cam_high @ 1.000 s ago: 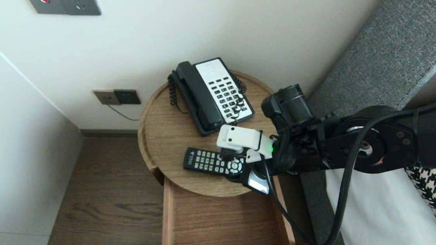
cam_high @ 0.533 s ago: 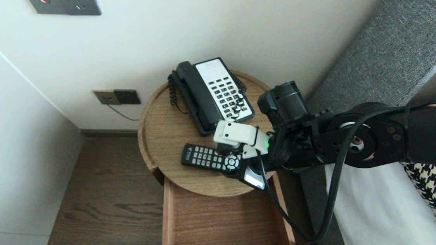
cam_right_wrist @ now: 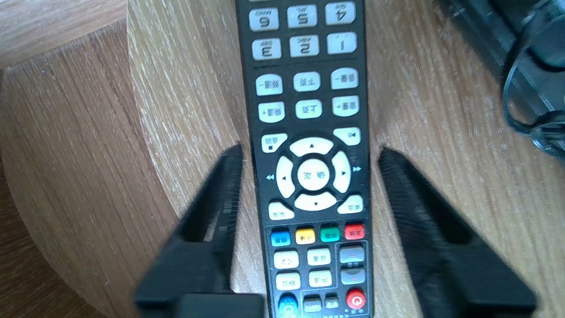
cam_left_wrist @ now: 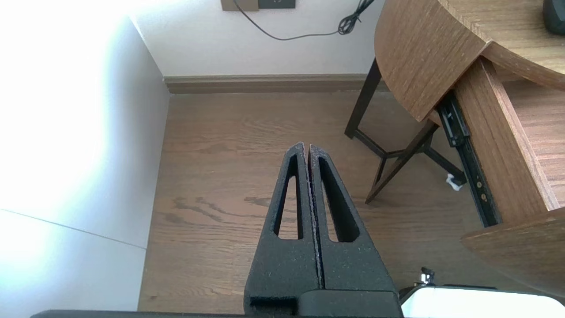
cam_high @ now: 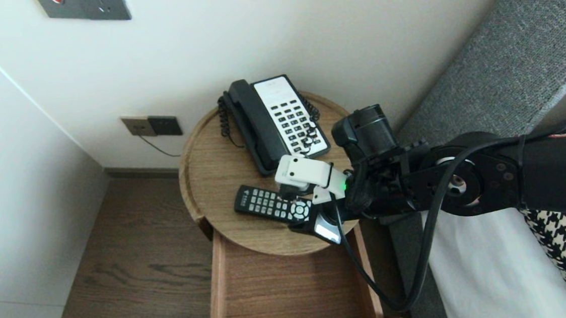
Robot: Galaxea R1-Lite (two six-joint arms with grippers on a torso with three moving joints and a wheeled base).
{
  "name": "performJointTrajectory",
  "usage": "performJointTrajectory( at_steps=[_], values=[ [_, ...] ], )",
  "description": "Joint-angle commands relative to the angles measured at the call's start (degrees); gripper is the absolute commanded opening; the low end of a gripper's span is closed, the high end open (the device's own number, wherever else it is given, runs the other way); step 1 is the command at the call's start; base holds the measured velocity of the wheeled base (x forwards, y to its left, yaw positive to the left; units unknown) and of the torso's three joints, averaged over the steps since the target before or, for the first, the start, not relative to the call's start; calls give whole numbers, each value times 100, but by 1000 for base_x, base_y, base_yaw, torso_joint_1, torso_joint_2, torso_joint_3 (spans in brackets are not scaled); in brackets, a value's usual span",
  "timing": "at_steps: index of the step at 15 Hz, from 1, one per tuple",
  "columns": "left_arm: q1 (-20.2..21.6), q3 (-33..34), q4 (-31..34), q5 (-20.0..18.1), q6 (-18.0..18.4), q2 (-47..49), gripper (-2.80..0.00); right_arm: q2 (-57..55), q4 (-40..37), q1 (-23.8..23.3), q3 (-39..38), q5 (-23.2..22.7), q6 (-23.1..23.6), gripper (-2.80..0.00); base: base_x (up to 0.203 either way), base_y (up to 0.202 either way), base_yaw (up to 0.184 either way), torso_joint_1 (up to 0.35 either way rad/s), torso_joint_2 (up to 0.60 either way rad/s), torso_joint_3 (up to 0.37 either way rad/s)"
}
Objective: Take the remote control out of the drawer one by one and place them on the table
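Note:
A black remote control [cam_high: 265,204] with pale buttons lies flat on the round wooden bedside table [cam_high: 211,171], near its front edge. My right gripper [cam_high: 299,208] reaches over that edge and straddles the remote's end with the round navigation pad. Seen from the right wrist, the remote [cam_right_wrist: 309,88] lies between the two black fingers of the right gripper [cam_right_wrist: 311,149], with bare wood showing on each side, so the gripper is open. My left gripper [cam_left_wrist: 306,146] hangs parked over the wooden floor with its fingers pressed together, holding nothing.
A black-and-white desk phone [cam_high: 276,120] with a coiled cord stands at the back of the table. An open wooden drawer [cam_high: 288,291] sticks out below the table's front. The bed [cam_high: 505,287] and grey headboard [cam_high: 512,71] stand to the right, and wall sockets [cam_high: 151,126] to the left.
My right arm and the remote have shifted a little to the left and further onto the table. The left arm has not moved.

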State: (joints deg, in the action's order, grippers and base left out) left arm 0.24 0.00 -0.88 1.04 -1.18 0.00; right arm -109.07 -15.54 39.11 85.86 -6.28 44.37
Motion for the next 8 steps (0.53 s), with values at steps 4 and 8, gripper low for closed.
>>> performJointTrajectory(
  at_steps=[4,8],
  values=[
    [2,0,0,2,-5,-9,-280,118,-19,0,18,4,45,0,0,0,0,0,0,0],
    [2,0,0,2,-5,-9,-280,602,-77,-34,-60,4,14,0,0,0,0,0,0,0]
  ],
)
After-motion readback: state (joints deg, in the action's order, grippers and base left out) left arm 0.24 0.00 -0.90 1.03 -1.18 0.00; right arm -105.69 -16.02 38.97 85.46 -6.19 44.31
